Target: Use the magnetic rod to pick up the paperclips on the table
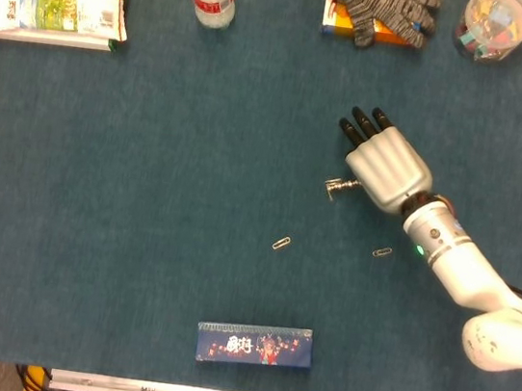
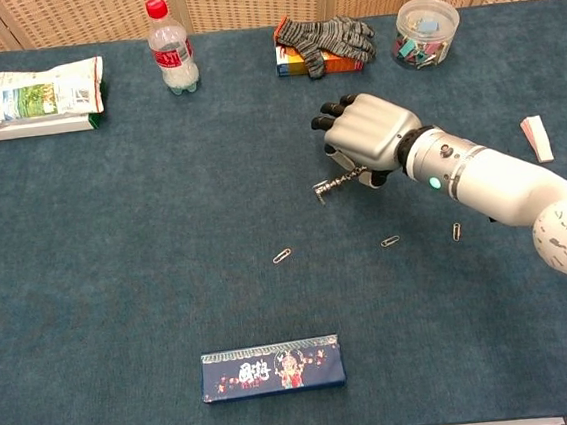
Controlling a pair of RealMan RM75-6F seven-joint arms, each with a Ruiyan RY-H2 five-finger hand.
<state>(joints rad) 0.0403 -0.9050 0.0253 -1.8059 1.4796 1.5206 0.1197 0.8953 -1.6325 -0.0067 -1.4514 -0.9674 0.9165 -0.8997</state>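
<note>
Right hand (image 2: 369, 136) gripped the rod (image 2: 337, 184) (clips clinging at its tip); three paperclips (image 2: 282, 256) lay at six o'clock.

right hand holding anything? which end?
Yes: the right hand grips the magnetic rod by its right end; the paperclip-laden tip juts left, free.
</note>
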